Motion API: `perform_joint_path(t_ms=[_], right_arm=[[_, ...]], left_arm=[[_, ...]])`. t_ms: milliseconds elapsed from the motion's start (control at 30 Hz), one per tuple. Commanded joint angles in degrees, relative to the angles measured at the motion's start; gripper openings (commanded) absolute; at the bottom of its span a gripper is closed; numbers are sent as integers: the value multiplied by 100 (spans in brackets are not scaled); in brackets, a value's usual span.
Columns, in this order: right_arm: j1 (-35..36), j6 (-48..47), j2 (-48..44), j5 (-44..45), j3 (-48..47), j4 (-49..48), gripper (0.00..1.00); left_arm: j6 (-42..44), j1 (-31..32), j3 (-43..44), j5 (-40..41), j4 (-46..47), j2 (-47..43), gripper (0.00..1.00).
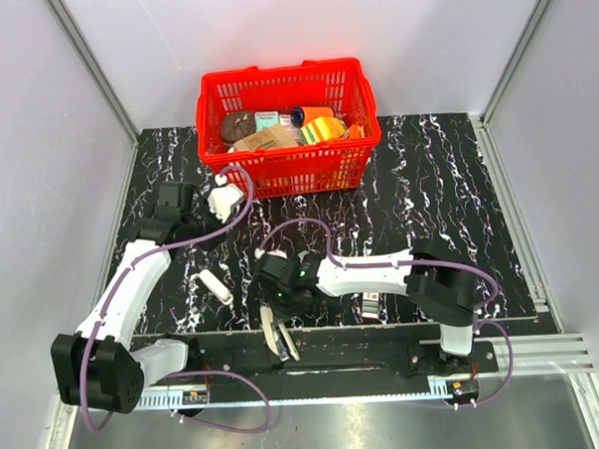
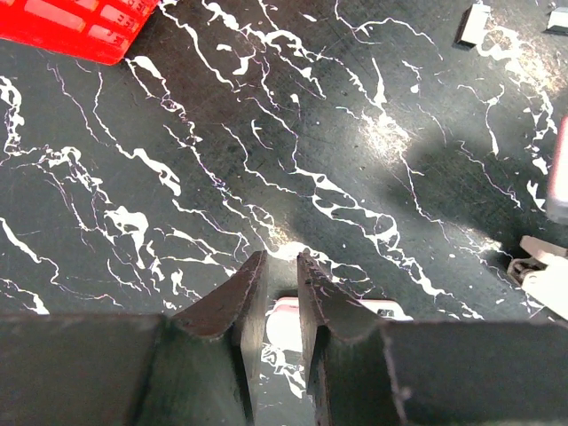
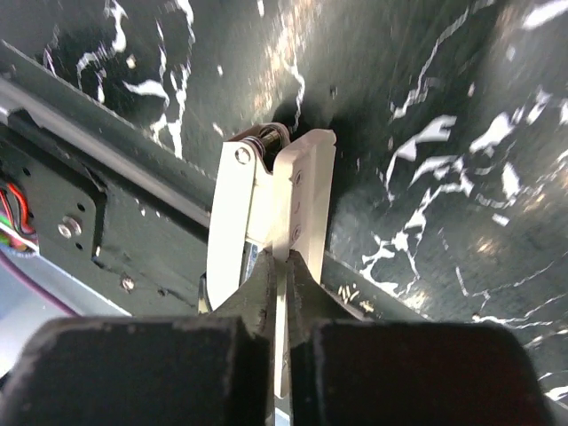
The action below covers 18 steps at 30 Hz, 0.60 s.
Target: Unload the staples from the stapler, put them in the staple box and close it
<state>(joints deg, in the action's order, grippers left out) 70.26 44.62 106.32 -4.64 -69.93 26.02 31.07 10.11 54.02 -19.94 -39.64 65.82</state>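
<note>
Black, white-veined counter [image 1: 437,179] ends at a near rail, where the small slim pale grey-white stapler [image 3: 266,204] lies hinged open, with the right gripper [image 3: 280,284] clamped on a thin part of it. The left gripper [image 2: 277,275] hovers narrowly apart and empty beside the red plastic basket [image 1: 297,170]. Emptying looks under way; next, I'd guess, the staples must slide out of the channel.

Pale grey-white stapler [image 3: 306,186], halves splayed open, at the table's [image 1: 427,179] near edge, gripped by right pincer [image 3: 282,263].
</note>
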Motion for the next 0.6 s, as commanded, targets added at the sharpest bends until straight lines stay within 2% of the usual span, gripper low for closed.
perform_joint_path(t_ms=[0, 233, 433, 500, 567], right_arm=[[-222, -585, 300, 921, -845, 412, 0], [-882, -824, 1153, 869, -2049, 404, 0], [-1137, -709, 1865, 667, -3060, 412, 0], [-1225, -639, 1901, 588, -3158, 395, 28], [-1295, -639, 1744, 579, -2984, 369, 45]], left_arm=[[-189, -62, -32, -194, 299, -193, 25], [-338, -132, -155, -220, 404, -307, 25], [-452, -132, -208, -264, 501, -237, 25], [-461, -141, -190, -282, 510, -210, 25], [-470, -132, -199, -282, 527, -201, 26]])
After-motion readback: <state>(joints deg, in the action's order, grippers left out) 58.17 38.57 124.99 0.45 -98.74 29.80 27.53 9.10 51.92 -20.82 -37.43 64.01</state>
